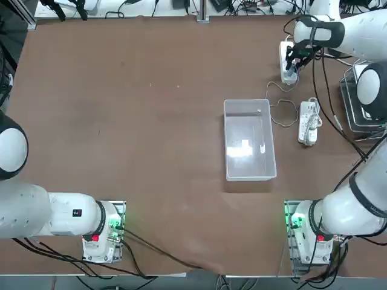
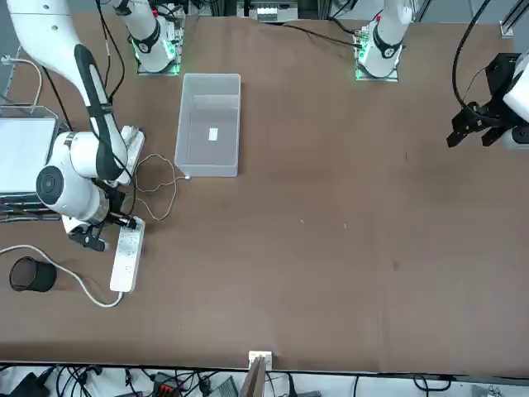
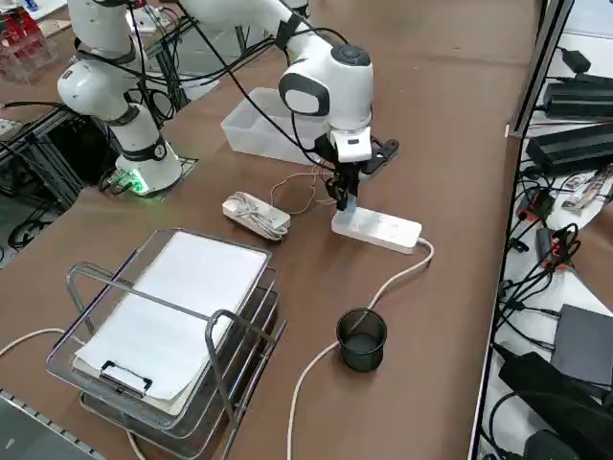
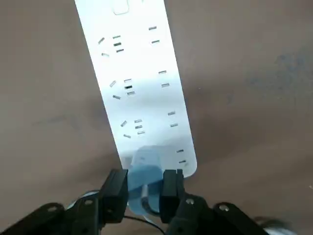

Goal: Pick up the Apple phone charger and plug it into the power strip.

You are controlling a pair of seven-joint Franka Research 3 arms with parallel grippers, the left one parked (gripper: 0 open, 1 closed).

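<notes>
The right gripper, pinching the charger between its fingers, holds it at the end socket of the power strip at the table's far right, the strip's long axis running straight away from the hand.

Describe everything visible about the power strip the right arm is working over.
The power strip is a long, narrow white bar that looks like smooth plastic, lying flat on the brown table. Its top face carries rows of socket slots along its length. A thick white cord trails from one end, curving past a black cup. At the opposite end, the right gripper is shut on the Apple phone charger, holding it against the strip's last sockets; whether it is fully seated cannot be told.
</notes>
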